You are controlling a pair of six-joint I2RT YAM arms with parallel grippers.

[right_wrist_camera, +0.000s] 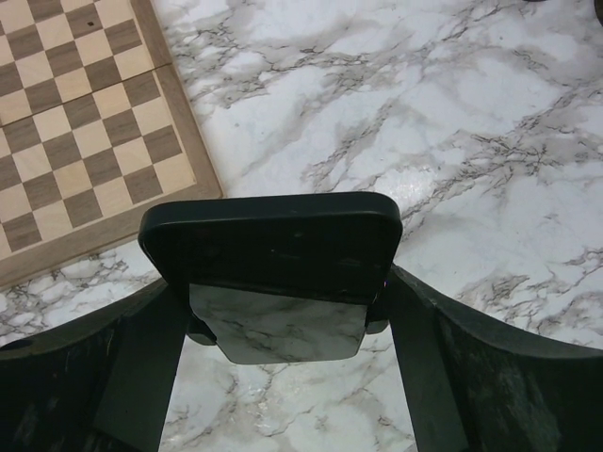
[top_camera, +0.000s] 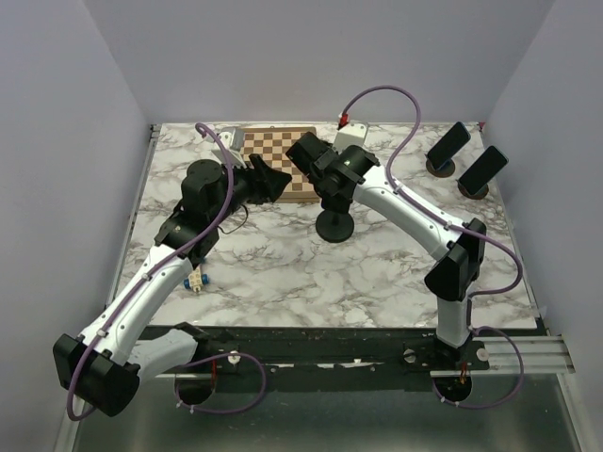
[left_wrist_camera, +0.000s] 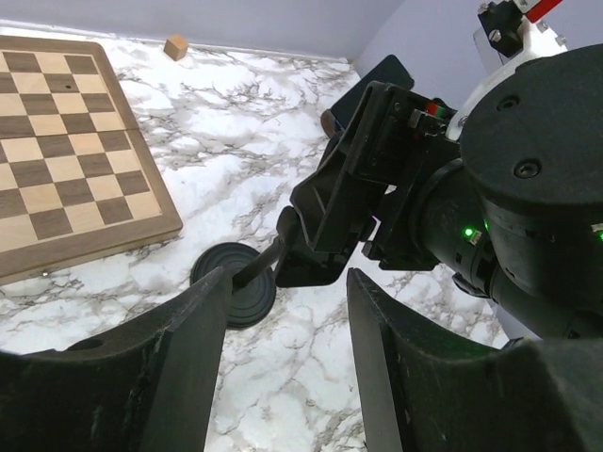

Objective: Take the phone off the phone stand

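Right gripper (right_wrist_camera: 283, 287): both fingers press against the sides of the phone (right_wrist_camera: 273, 245), so the claw is clamped on it. The right wrist view shows the phone as a dark slab with rounded corners. A glossy face below its upper edge reflects the marble.

Phone stand (top_camera: 334, 226): its round black base sits on the marble table (top_camera: 283, 273) near the middle, just in front of the chessboard (top_camera: 273, 155). In the left wrist view a thin stem rises from the base to the underside of the dark mass held by the right gripper. The phone is directly above the stand. It is seated in the cradle, not lifted free of it.

Left gripper (left_wrist_camera: 287, 275): fingers spread apart with nothing between them, so the claw is open. It hovers over the near corner of the chessboard, just left of the right gripper, and points toward the stand.

Other items:
- Two more phones on stands (top_camera: 466, 158) are at the far right of the table, well apart from both arms.
- A small wooden block (left_wrist_camera: 176, 45) lies beyond the chessboard near the back wall.
- A small pale object (top_camera: 196, 280) lies beside the left arm; we cannot make out what it is.
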